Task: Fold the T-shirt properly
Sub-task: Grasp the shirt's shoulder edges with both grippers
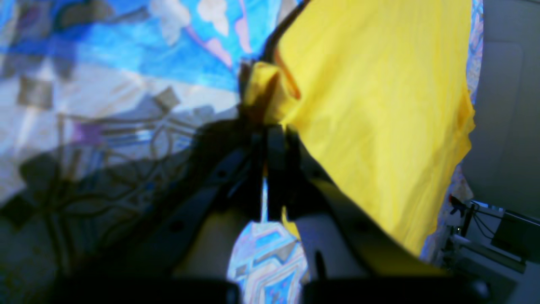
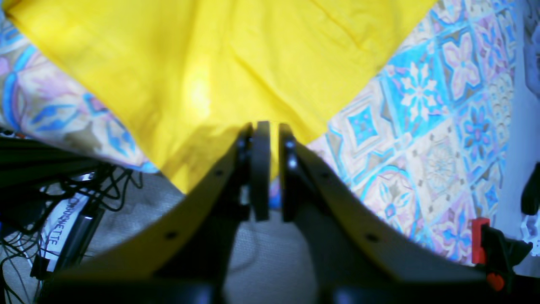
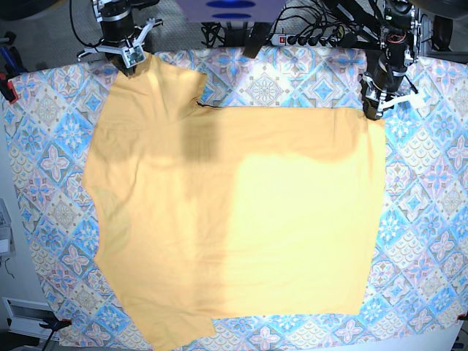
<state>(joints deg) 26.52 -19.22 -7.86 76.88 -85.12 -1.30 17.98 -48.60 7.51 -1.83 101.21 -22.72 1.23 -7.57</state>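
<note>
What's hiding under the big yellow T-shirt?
Under the T-shirt lies the patterned tablecloth, showing all around its edges. The middle part of the cloth is covered, so nothing beneath the shirt there can be seen.

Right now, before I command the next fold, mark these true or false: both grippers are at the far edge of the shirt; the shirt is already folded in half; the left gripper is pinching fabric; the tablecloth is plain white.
1. Both grippers sit at the T-shirt's far edge. True: left gripper, right gripper.
2. The shirt is folded in half. False: it lies spread flat.
3. The left gripper pinches fabric. True.
4. The tablecloth is plain white. False: blue-pink patterned.
</note>
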